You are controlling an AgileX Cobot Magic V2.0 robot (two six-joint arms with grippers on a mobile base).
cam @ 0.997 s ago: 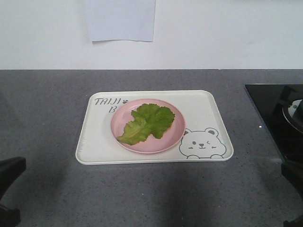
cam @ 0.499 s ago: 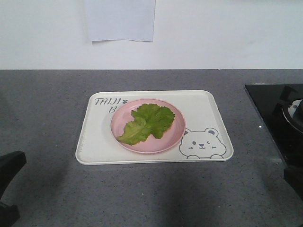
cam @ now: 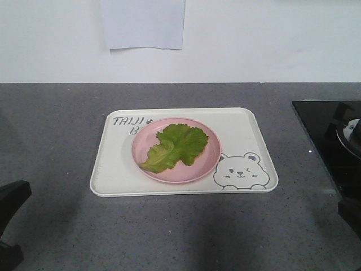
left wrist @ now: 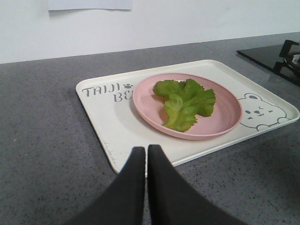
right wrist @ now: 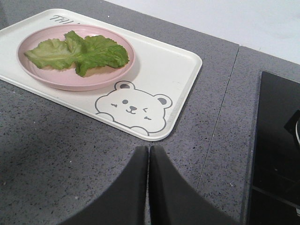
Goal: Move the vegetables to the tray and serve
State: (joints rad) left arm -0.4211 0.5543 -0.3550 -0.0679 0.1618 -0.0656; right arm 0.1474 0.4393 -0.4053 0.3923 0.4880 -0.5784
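A ruffled green lettuce leaf (cam: 175, 147) lies on a round pink plate (cam: 208, 161), which sits on the cream bear-printed tray (cam: 237, 124) in the middle of the grey counter. The left wrist view shows the leaf (left wrist: 185, 101) on the plate (left wrist: 225, 117) and the tray (left wrist: 108, 122) just beyond my left gripper (left wrist: 146, 149), which is shut and empty at the tray's near corner. In the right wrist view my right gripper (right wrist: 149, 149) is shut and empty over bare counter, short of the tray's bear corner (right wrist: 154, 117), with the leaf (right wrist: 79, 52) further off.
A black cooktop (cam: 330, 135) with a burner lies at the counter's right end, close to the right arm (right wrist: 276, 140). A white wall with a paper sheet (cam: 144, 25) stands behind. Grey counter surrounds the tray.
The dark arm parts at the lower left and lower right edges of the front view have shifted only slightly. Tray, plate and leaf have not moved.
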